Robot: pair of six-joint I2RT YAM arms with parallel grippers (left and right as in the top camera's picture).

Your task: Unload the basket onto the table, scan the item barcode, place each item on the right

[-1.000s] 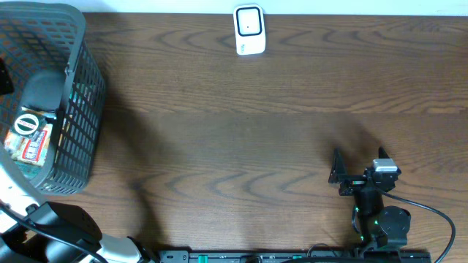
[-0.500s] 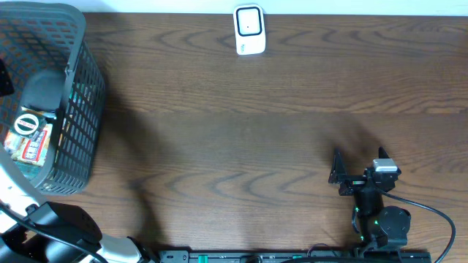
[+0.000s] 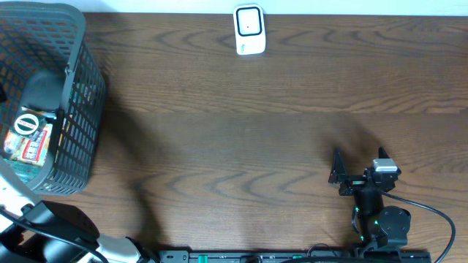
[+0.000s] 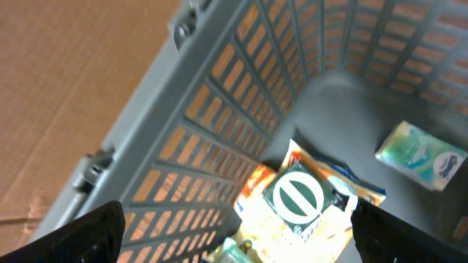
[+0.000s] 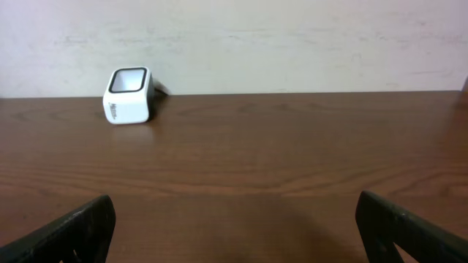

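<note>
– While the left gripper (image 4: 235, 234) hangs wide open over the grey plastic mesh basket (image 4: 219, 109), which item does it take?

– The yellow packet with the round green-and-white label (image 4: 296, 199), on the basket's floor. Descend straight, clear of the basket's wall, and pinch its edges, leaving the faces uncovered.

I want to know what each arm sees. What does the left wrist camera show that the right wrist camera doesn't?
Only the left wrist view: the inside of the grey basket, holding a yellow packet with a round green label and a small pale green packet. Only the right wrist view: the white scanner on the brown table. Both: an open, empty tool, the left tool and the right tool.
</note>
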